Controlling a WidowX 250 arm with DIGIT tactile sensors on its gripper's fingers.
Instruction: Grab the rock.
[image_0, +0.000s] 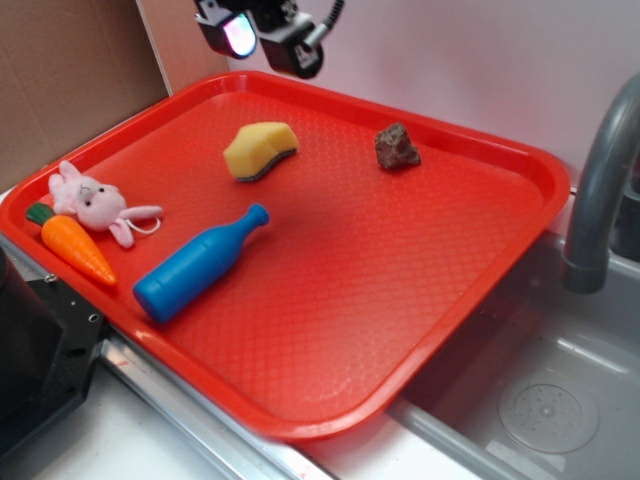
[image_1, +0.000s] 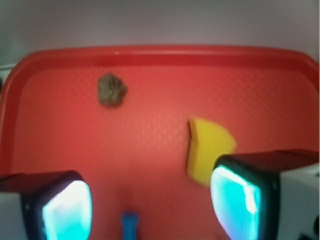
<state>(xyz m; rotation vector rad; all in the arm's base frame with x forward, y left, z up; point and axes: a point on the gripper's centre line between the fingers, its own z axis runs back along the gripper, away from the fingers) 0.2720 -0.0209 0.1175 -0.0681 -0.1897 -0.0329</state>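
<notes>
**Gripper high above the tray, rock lying free**

The gripper (image_0: 262, 38) hangs at the top of the exterior view, above the far part of the red tray (image_0: 480, 300). In the wrist view its two fingers (image_1: 65, 207) stand wide apart, with nothing between them.

The rock (image_0: 397, 147) lies alone on the far part of the tray, near the back rim, and nothing touches it. It is a small, rough, dark brown-grey lump. The yellow sponge (image_0: 259, 150) lies to its left, well apart from it. In the wrist view the rock (image_1: 111, 90) is blurred, ahead of the left finger.

Nearer the front lies a blue toy bottle (image_0: 198, 264) on its side. At the left edge are a pink plush rabbit (image_0: 93, 202) and an orange toy carrot (image_0: 75, 245), just beside each other. A grey faucet (image_0: 600, 170) stands over the sink (image_0: 550, 400) to the right.
</notes>
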